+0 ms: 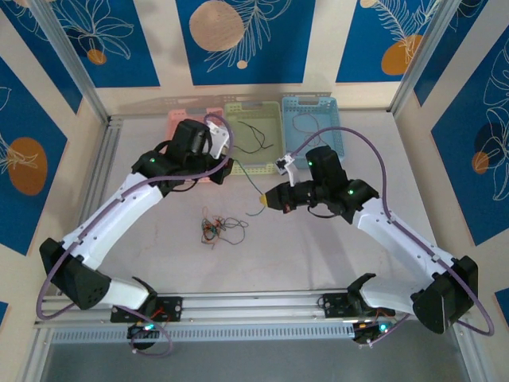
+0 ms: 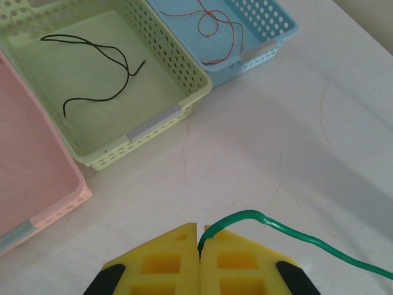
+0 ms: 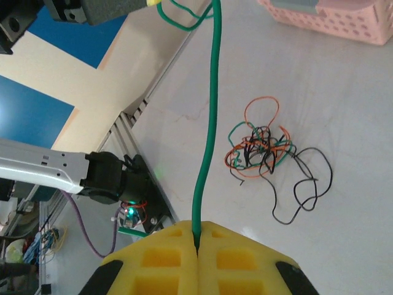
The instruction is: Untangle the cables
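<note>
1. Right gripper (image 3: 196, 244) fills the near edge of its own wrist view, its yellow fingers pressed together on the green cable (image 3: 212, 92), which rises straight away from them.
2. Left gripper (image 2: 199, 244) is likewise clamped shut on the other stretch of that green cable (image 2: 295, 232), which arches out of the fingers and runs off to the right over the white table (image 2: 295, 135).
3. From above, the green cable (image 1: 247, 185) hangs as a short span between the left gripper (image 1: 232, 169) and the right gripper (image 1: 261, 207), above the middle of the table and clear of the other wires.
4. Just near and left of that span, the tangle of cables (image 1: 216, 229) lies on the table, well apart from either gripper.
5. Seen from the right wrist, the tangle of cables (image 3: 258, 147) is a knot of orange, green and black wires, with one black loop trailing out to its right.
6. Three baskets stand side by side at the far edge: the pink basket (image 2: 61, 203) on the left, the green basket (image 2: 178, 55) in the middle, the blue basket (image 2: 276, 24) on the right.
7. One black cable (image 2: 125, 60) lies loose on the floor of the green basket.
8. One red cable (image 2: 212, 18) lies curled in the blue basket.
</note>
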Controlling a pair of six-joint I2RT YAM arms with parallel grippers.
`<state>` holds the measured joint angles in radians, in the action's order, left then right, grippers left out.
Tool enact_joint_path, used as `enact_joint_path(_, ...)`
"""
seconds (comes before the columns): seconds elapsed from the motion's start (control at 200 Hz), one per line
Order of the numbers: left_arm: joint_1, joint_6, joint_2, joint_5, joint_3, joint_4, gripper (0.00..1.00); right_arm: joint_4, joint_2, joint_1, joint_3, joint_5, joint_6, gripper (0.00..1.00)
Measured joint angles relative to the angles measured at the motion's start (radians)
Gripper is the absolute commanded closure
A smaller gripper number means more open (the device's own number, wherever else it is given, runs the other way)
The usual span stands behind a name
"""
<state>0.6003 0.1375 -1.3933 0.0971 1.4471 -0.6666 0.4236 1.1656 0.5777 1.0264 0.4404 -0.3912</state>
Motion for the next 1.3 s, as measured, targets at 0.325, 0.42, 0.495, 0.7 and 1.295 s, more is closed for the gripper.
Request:
enact_joint_path(0.325,-0.104,0.030,-0.003,-0.112,0.007,0.085,1.00,-0.026,-0.222,-0.083,-0.100,-0.058,-0.046,0.30)
enact_joint_path(0.42,-0.149,0.045,-0.032,-0.130,0.036,0.085,1.00,-0.088,-0.340,-0.126,-0.203,-0.106,-0.073,0.29)
enact_joint_path(0.495,-0.196,0.061,-0.084,-0.143,0.079,0.092,1.00,-0.123,-0.406,-0.135,-0.286,-0.157,-0.092,0.32)
enact_joint_path(0.7,-0.279,0.119,-0.275,-0.169,0.198,0.135,1.00,-0.196,-0.433,-0.114,-0.508,-0.285,-0.134,0.36)
enact_joint_path(1.295,-0.428,0.473,-0.723,-0.116,0.399,0.345,1.00,-0.350,-0.399,-0.041,-0.676,-0.464,-0.135,0.39)
